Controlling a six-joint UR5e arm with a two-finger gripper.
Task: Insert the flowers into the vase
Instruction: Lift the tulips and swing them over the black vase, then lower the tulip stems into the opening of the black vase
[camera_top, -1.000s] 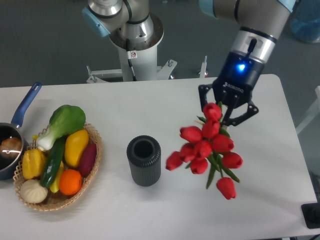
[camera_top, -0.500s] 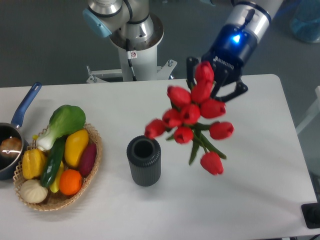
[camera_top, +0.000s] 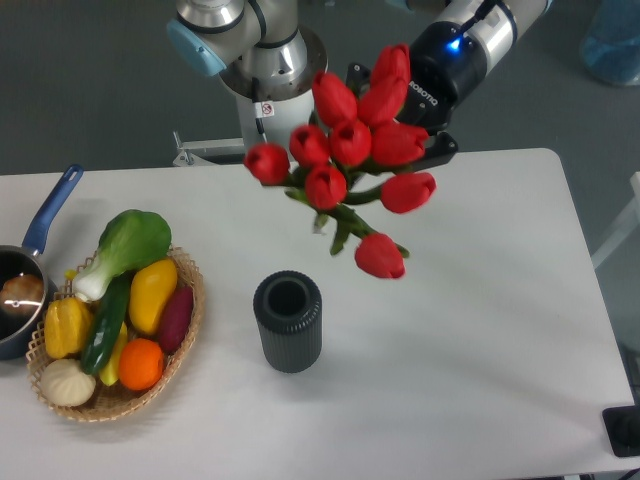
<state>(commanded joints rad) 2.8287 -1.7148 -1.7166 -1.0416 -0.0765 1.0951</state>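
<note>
Claw (camera_top: 395, 105) raised, clamped, tilted leftward

Silver-grey tubular robot arm (camera_top: 245, 30) with pale blue plastic joint caps. Round silver base flange carries a small white label with a red mark. Wrist section (camera_top: 490, 30) is silver with a black band; below it a black housing bears white lettering and a lit blue indicator. Black two-finger gripper (camera_top: 400, 115), largely obscured.
</note>
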